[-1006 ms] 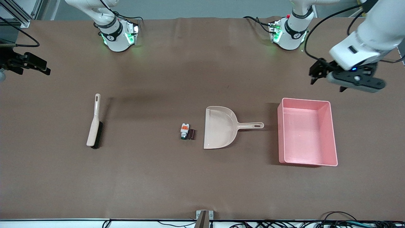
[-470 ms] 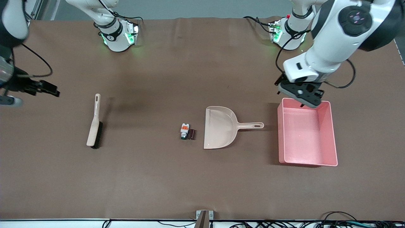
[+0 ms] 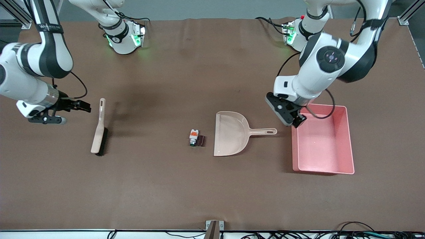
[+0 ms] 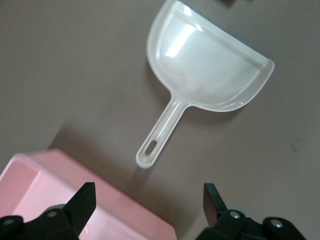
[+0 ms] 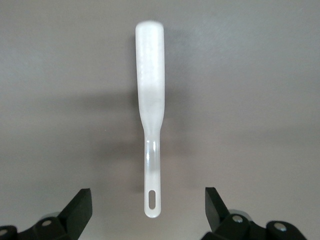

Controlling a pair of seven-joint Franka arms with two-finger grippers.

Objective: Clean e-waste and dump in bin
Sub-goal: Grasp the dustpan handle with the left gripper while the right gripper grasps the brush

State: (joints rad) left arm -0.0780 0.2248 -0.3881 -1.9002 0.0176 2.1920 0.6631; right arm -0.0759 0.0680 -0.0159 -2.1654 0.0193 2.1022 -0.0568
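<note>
- Arms both swung in from the tabletop's ends within the last second; each now sits close to a tool, so my read is the tool pick-up is about to start and no sweeping has begun.
- Left end effector (image 3: pixel 288 117) dropped from up near its own base to hang over the gap between the dustpan (image 3: pixel 230 133) handle and the bin (image 3: pixel 348 139) wall; the left wrist view shows its fingers spread, holding nothing, handle tip just ahead.
- Right end effector (image 3: pixel 68 107) came down to hang well above the tabletop beside the brush (image 3: pixel 99 129), at the hanging-hole end of its handle; fingers spread and empty in the right wrist view, handle centred between them.
- Bin, dustpan and brush unmoved on the tabletop (image 3: pixel 166 186); bin holds nothing.
- E-waste (image 3: pixel 196 137) unmoved: white block and dark cylinder touching, lying just beside the dustpan's open mouth, on the side toward the brush.
</note>
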